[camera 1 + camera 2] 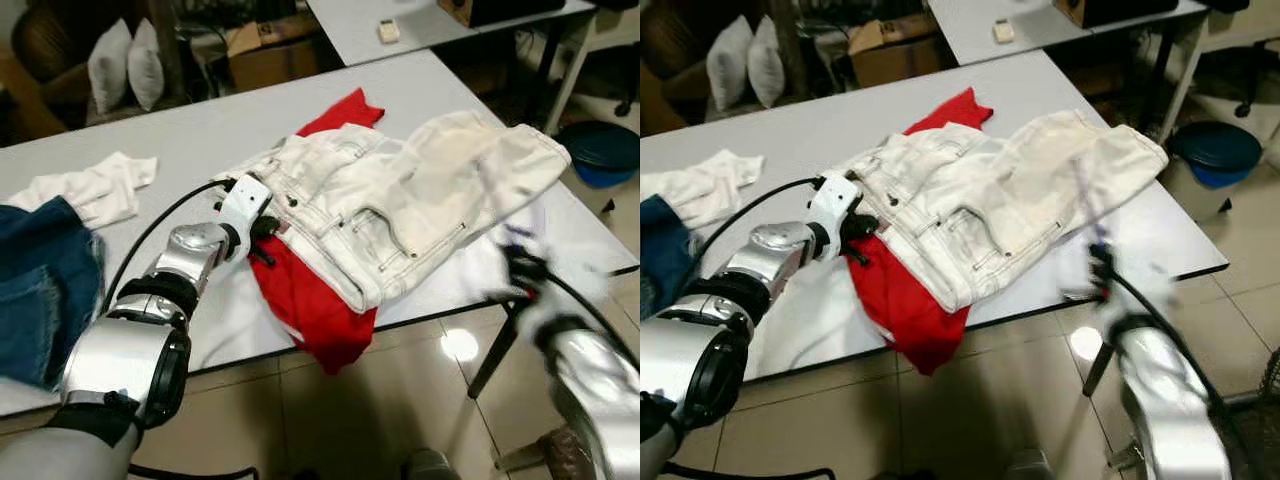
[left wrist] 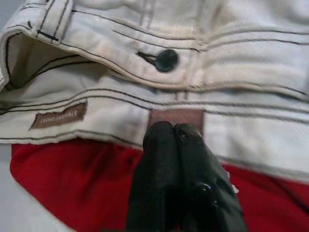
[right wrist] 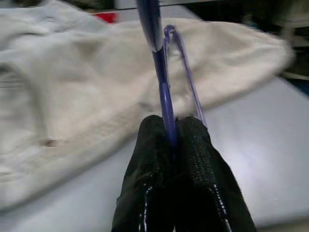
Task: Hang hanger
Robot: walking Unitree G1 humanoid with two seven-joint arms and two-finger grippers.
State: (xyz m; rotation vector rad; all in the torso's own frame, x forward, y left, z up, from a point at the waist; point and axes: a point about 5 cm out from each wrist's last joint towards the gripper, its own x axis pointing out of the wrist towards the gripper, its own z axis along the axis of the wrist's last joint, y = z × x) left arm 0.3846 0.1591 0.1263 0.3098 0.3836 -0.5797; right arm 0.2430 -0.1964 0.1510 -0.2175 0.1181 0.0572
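White trousers (image 1: 400, 210) lie spread on the grey table (image 1: 180, 130), partly over a red cloth (image 1: 315, 310) that hangs off the front edge. My left gripper (image 2: 174, 128) is shut at the trousers' waistband, its tips on a small brown label just below the black button (image 2: 166, 60). At the table's front right corner, my blurred right gripper (image 1: 522, 268) is shut on a thin blue-purple hanger (image 3: 161, 72). The hanger rises from the fingers, with the trouser legs behind it.
Blue jeans (image 1: 40, 280) and a white garment (image 1: 95, 185) lie at the table's left. A second table (image 1: 400, 25) stands behind, with a cardboard box (image 1: 270, 55) and two pillows (image 1: 125, 60) beyond. A blue bin (image 1: 600, 150) sits on the floor at the right.
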